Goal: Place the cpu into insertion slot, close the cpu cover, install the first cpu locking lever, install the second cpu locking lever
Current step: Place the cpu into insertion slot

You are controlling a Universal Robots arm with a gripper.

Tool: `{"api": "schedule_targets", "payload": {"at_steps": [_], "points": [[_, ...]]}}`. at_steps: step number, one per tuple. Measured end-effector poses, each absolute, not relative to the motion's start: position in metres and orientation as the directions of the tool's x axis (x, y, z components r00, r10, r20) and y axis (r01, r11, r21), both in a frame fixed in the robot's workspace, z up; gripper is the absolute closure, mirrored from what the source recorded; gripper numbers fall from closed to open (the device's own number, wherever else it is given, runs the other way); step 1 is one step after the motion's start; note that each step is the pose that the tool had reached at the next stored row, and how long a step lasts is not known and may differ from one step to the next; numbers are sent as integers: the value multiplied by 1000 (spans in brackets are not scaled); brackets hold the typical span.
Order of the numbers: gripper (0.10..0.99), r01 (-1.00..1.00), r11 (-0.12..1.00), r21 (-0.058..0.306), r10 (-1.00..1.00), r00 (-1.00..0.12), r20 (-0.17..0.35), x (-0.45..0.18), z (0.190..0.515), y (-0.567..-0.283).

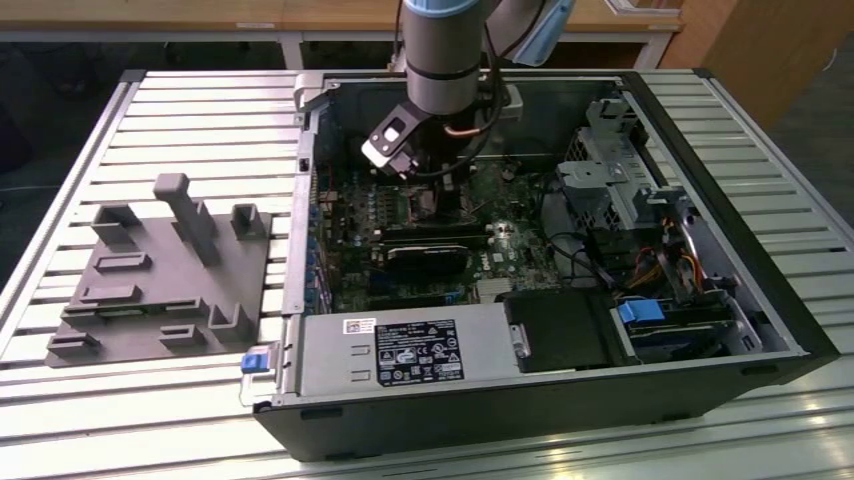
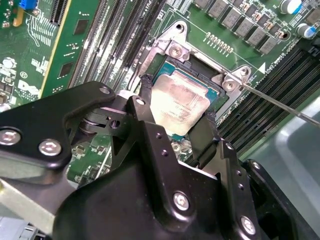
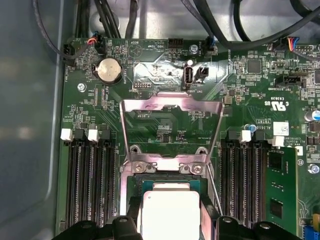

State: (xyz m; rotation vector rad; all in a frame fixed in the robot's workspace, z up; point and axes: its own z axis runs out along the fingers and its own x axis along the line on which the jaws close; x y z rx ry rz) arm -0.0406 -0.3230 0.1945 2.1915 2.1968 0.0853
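The cpu (image 2: 180, 102), a square chip with a dull silver top, lies level in or just over the insertion slot (image 2: 202, 67) on the green board. My gripper (image 2: 178, 100) reaches down into the open computer case (image 1: 781, 300) in the exterior view. Its black fingers (image 2: 145, 107) press against two opposite edges of the chip, shut on it. In the first wrist view the cpu (image 3: 170, 212) sits between the fingertips (image 3: 134, 215). Beyond it the cpu cover (image 3: 172, 106), a silver frame with a square hole, stands flipped open. A thin locking lever (image 2: 280, 102) sticks out beside the socket.
Long black memory slots (image 3: 92, 180) flank the socket on both sides. A black card (image 1: 427, 255), a power supply (image 1: 400, 350) and a drive cage (image 1: 614, 170) crowd the case. A grey fixture block (image 1: 160, 270) lies on the slatted table at the exterior view's left.
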Motion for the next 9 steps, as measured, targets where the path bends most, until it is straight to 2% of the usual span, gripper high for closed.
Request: {"api": "schedule_targets", "payload": {"at_steps": [9], "points": [[545, 998, 2, 63, 1000, -3, 12, -41, 193, -322]]}}
